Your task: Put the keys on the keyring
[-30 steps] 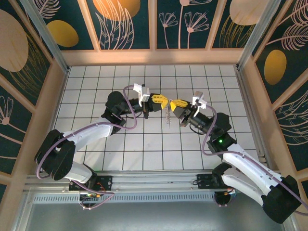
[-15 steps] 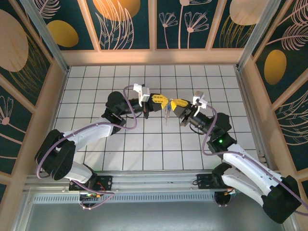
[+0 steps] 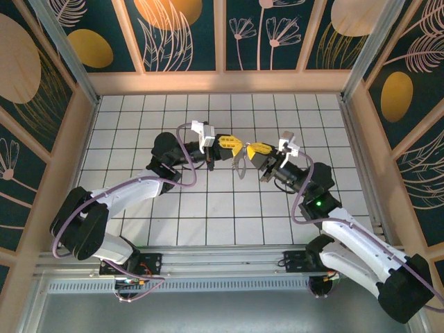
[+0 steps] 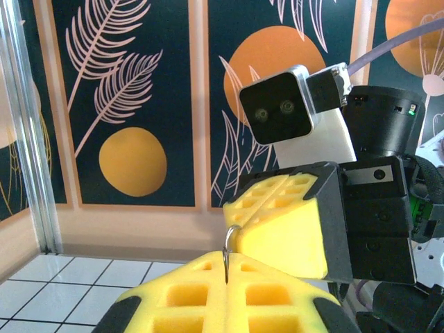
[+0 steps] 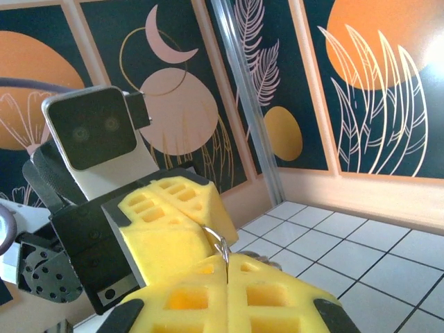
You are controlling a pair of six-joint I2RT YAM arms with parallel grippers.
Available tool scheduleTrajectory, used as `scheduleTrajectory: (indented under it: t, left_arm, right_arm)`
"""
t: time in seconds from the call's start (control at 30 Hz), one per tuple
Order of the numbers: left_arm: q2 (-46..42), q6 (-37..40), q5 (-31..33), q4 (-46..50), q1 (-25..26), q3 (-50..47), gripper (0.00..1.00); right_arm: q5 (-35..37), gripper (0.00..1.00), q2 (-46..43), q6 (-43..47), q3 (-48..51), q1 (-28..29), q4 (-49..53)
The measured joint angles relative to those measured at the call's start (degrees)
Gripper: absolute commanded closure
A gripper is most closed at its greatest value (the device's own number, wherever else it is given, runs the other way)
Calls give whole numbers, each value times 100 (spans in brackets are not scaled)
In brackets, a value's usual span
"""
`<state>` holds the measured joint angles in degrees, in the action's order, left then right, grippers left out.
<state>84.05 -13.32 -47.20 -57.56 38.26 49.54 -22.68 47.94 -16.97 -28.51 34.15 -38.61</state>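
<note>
Both grippers meet tip to tip above the middle of the tiled floor. My left gripper [image 3: 238, 147] [image 4: 227, 262] is shut, and a thin metal wire loop, the keyring [image 4: 228, 239], is pinched in the seam of its yellow pads. The loop curves up into the pads of my right gripper [image 3: 248, 149] [image 5: 227, 262], which is also shut on the keyring [image 5: 220, 244]. A small pale metal piece, apparently the keys [image 3: 240, 166], dangles under the meeting point. A grey bit of it peeks out behind the right pads [image 5: 267, 259].
The white tiled floor [image 3: 208, 208] lies open around the arms, enclosed by wooden walls [image 3: 222, 82] with patterned panels. Purple cables loop off both arms [image 3: 182, 139]. A metal rail [image 3: 222, 260] carries the arm bases at the near edge.
The dangling piece under the grippers has swung and turned slightly. Both grippers stay shut and have hardly moved.
</note>
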Motion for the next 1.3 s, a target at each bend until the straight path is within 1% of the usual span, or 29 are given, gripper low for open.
scheduleTrajectory:
  t: [0.53,0.8,1.1,1.13,1.17,1.23,1.27,1.3]
  left_arm:
    - [-44,-31,4,-155,2,-50,100]
    - [-44,-44,7,-186,44,-59,100]
    - [-44,-46,2,-186,44,-68,100]
    - [-44,-48,2,-186,44,-68,100]
    - [-44,-48,-2,-184,44,-70,100]
    - [-44,-68,-15,-192,44,-76,100]
    - [-44,-85,-15,-256,44,-76,100]
    - [-50,-90,-13,-308,44,-76,100]
  right_arm:
    - [-516,100,103,-254,0,-173,-17]
    - [-1016,100,111,-560,94,-501,-227]
    - [-1381,100,232,-660,103,-610,-354]
    - [-1436,98,262,-660,103,-610,-365]
    - [-1478,89,299,-658,101,-610,-365]
    - [-1517,78,350,-651,85,-614,-348]
    - [-1541,75,358,-640,87,-640,-269]
    - [-1539,75,363,-640,90,-673,-195]
